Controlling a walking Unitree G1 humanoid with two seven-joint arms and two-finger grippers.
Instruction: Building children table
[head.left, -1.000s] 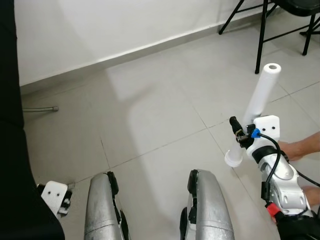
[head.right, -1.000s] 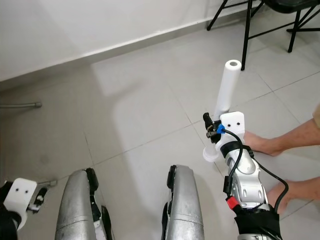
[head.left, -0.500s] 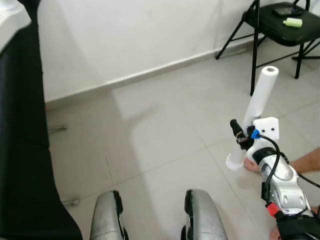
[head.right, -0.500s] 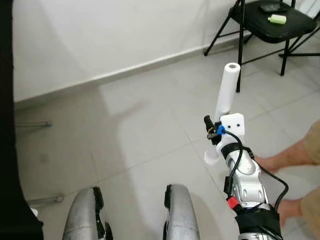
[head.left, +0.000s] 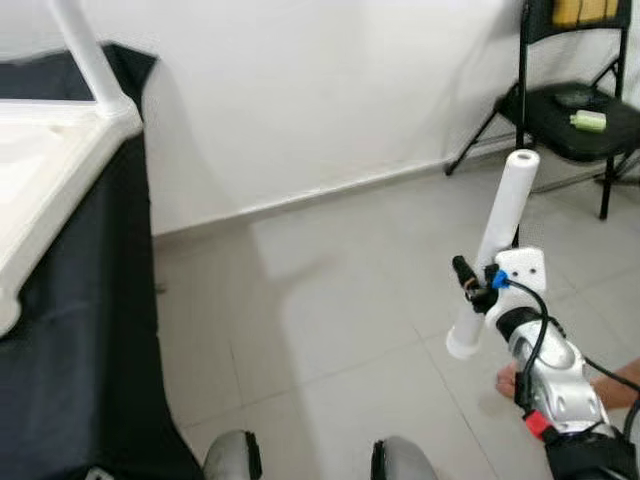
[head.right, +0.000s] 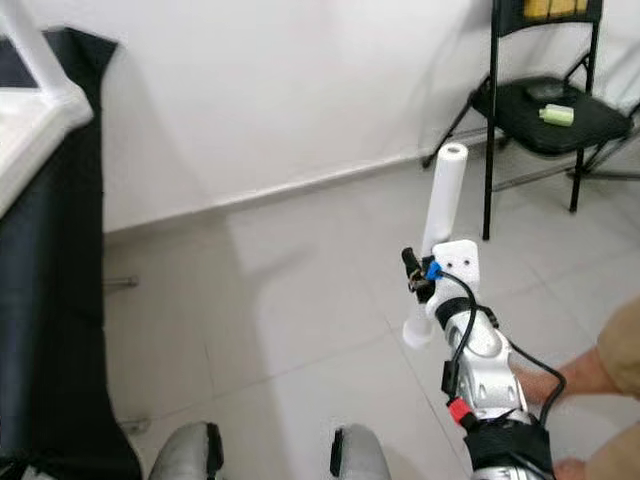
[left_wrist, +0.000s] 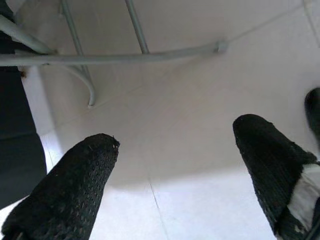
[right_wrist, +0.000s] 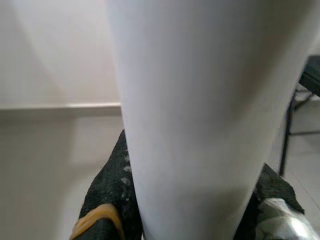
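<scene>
The right gripper (head.left: 478, 285) was clamped around a white table leg (head.left: 497, 245), carrying it upright, probably for fitting to the upturned white tabletop (head.left: 50, 175) on the black-draped table (head.left: 90, 330). The left gripper (left_wrist: 172, 175) hung wide open, holding nothing, above the tiled floor (head.left: 330, 300).

Black folding chair (head.left: 575, 115) with small green object (head.left: 590, 121) on its seat, bare foot (head.left: 512, 380) on tile.

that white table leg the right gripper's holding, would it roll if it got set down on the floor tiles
Probably yes. The white table leg looks like a smooth round tube, so laid flat on the tiled floor it could roll. It stays straight though held near its middle by the right gripper, so it seems stiff. Its smooth surface may slip.
</scene>
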